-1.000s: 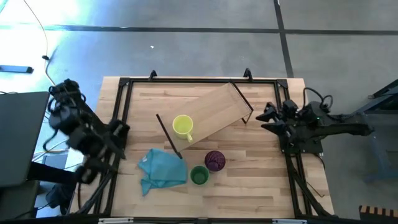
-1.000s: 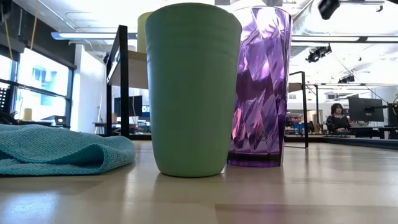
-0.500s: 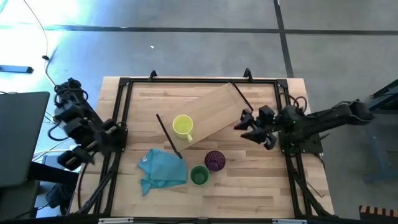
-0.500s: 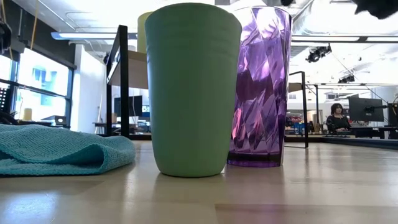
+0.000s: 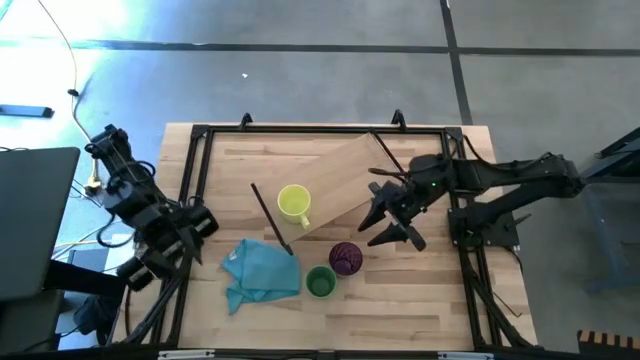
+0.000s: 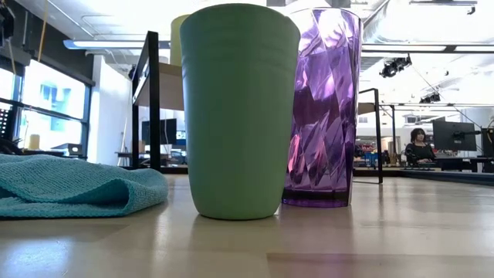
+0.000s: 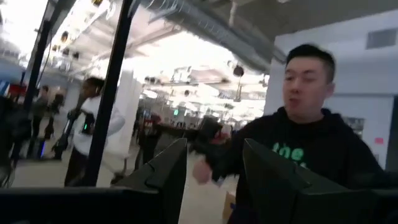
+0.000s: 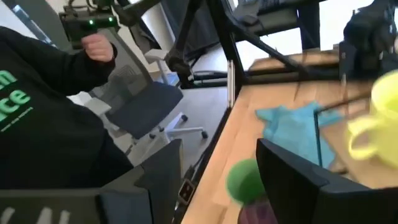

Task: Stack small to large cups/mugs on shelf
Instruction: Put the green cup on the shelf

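High view: The right gripper (image 5: pixel 392 216) hangs over the table with its fingers spread apart and empty, just at 2 o'clock of the translucent purple faceted tumbler (image 5: pixel 345 258). The small green plastic cup (image 5: pixel 320 282) stands close by the tumbler's 7 o'clock side. The short yellow handled mug (image 5: pixel 294 203) sits on the long light-wood shelf board (image 5: pixel 345 180), near its 8 o'clock end. A crumpled teal cloth (image 5: pixel 262 270) lies at 9 o'clock of the green cup. The left gripper (image 5: pixel 190 222) waits at the table's 9 o'clock edge, parted and empty.

Low view: The green cup (image 6: pixel 239 112) stands upright in front; the tumbler (image 6: pixel 324 108) stands upright close behind it. Whether they touch cannot be told. Part of the left gripper shows at the top left edge.

Left wrist view: Two dark fingers (image 7: pixel 165 177) stand apart, holding nothing; a person (image 7: pixel 305 149) shows beyond.

Right wrist view: The open fingers (image 8: pixel 292 180) frame the green cup (image 8: pixel 245 180); the yellow mug (image 8: pixel 379 118) lies farther off.

Procedure, as judged: approach is under way. Descend centred on one vessel only. Keep the far finger clear of the neighbouring cup. Grip below the rim and lift vertically before traversing to the shelf.
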